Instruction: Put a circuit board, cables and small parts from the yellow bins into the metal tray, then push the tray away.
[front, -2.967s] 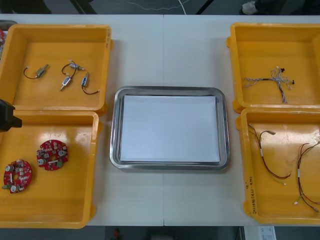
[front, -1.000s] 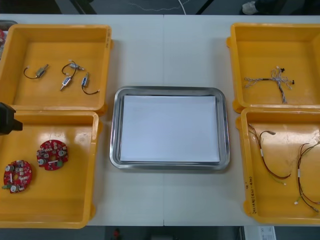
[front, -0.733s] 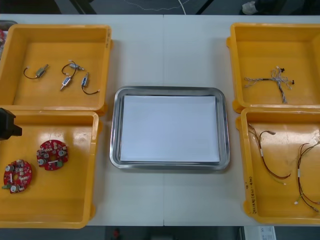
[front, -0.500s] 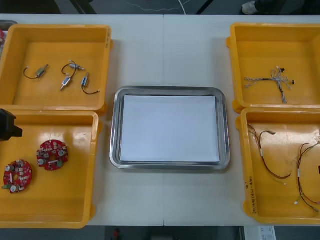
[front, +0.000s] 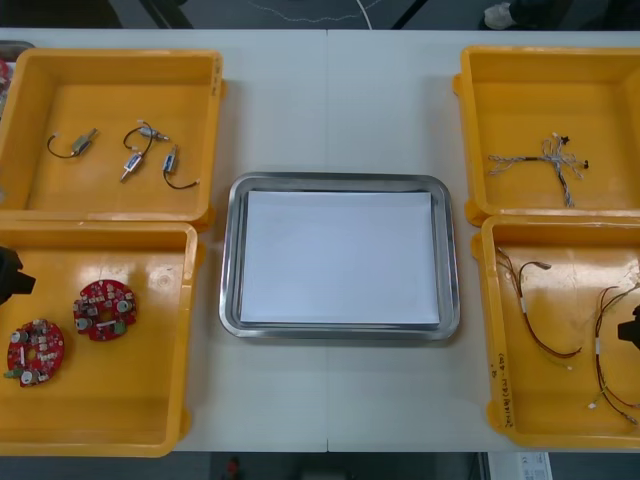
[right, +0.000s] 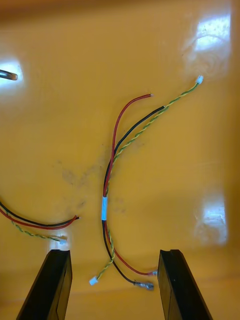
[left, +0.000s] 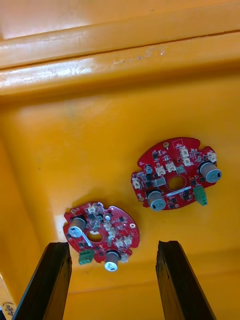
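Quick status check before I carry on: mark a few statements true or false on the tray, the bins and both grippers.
1. The metal tray has no board, cable or part in it. True.
2. The left gripper is shut on a board. False: it is open over the near left bin, by the two circuit boards, holding nothing.
3. The right gripper is open over a red and yellow cable in the near right bin. True.
4. The small metal parts share a bin with the circuit boards. False: they lie in the far left bin.
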